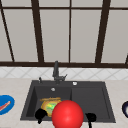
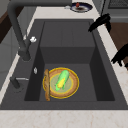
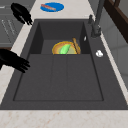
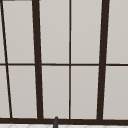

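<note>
Inside basin: corn (image 2: 61, 80) lengthwise left-to-right on plate (image 2: 72, 88) | both hands' fingers relaxed, holding nothing

Two black hands, one (image 3: 21, 13) far, one (image 3: 13, 60) near, hover at the dark sink's (image 3: 60, 80) edge; what looks like corn (image 3: 65, 48) lies on a yellow plate (image 3: 58, 48).

Blue plate (image 1: 5, 104) left of the sink, window (image 4: 70, 60) above, faucet (image 1: 56, 71).

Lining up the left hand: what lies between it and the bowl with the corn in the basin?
In the right side view, only the sink's front rim and inner wall separate the left hand from the bowl; the stretch is otherwise bare.
</note>
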`<state>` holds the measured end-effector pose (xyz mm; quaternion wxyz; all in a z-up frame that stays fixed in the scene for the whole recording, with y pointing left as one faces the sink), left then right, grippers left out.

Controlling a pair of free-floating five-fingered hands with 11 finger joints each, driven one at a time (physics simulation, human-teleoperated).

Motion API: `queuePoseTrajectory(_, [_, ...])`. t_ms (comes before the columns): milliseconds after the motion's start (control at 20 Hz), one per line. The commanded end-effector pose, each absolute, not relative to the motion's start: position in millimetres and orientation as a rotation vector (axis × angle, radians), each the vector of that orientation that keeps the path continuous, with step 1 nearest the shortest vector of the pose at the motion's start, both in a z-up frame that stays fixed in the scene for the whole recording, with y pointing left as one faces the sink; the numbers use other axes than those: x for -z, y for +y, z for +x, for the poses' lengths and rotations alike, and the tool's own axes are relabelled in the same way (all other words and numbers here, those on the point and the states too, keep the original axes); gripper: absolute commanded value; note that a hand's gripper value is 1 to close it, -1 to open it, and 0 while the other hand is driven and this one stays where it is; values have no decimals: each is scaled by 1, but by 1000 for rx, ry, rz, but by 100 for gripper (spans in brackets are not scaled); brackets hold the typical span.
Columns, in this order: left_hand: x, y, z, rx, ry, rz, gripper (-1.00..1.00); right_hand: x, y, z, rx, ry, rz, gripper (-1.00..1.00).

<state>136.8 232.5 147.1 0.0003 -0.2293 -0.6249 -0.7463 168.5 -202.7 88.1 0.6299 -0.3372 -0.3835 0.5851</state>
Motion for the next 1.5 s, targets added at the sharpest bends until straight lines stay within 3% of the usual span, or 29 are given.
queuePoseTrajectory(0, [-147,233,137,2344,-1963,-720,0,-88,-187,192,-1321,-847,-797,-100])
queuePoseTrajectory(200, [-147,232,137,2344,-1964,-718,0,-82,-177,215,-1444,-678,-706,-100])
queuePoseTrajectory(450, [-147,232,137,2343,-1965,-717,0,-94,-168,225,-1468,-581,-735,-100])
queuePoseTrajectory(950, [-147,232,137,2343,-1966,-716,0,-116,-163,212,-1466,-794,-877,-100])
queuePoseTrajectory(1450, [-147,232,137,2343,-1966,-715,0,-158,-146,212,-1550,-856,-839,-100])
